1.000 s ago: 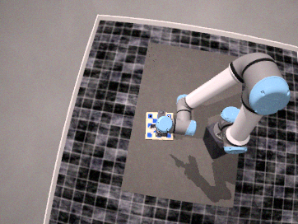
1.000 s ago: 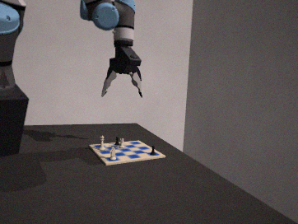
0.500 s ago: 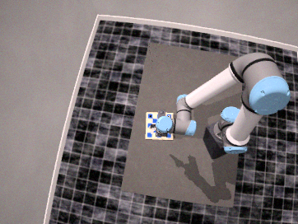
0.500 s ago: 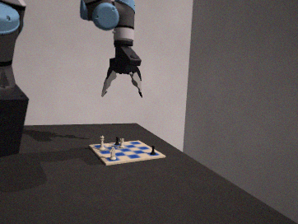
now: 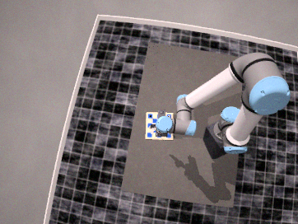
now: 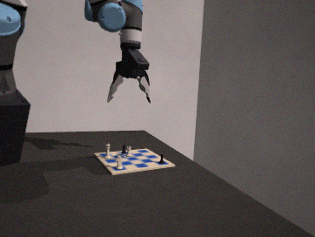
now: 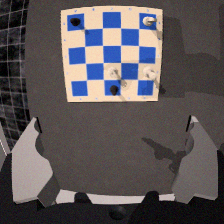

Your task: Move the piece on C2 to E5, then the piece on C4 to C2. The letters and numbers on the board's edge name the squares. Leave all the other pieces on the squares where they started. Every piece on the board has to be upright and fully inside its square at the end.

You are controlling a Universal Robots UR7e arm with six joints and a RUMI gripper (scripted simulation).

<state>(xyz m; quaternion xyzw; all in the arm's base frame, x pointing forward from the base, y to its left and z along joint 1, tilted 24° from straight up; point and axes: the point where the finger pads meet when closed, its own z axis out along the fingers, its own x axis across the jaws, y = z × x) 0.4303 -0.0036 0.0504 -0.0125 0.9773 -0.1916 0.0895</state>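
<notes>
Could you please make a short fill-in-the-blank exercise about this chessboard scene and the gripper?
1. The gripper hangs high above the chessboard with its fingers ____.
2. Between its fingers there is ____.
3. The board carries three white pieces and ____ black pieces.
4. The squares are cream and ____.

Missing words: open; nothing; two; blue

Open claw hangs above the checkered board holding 5 pieces.

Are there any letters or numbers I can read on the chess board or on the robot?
None can be read.
Chessboard edge: only tiny pale dots along the border in the wrist view; too small to read as letters or numbers.
Chessboard in the exterior and top views: too small and blurred.
Arm and open gripper: no label or brand shows.
</notes>
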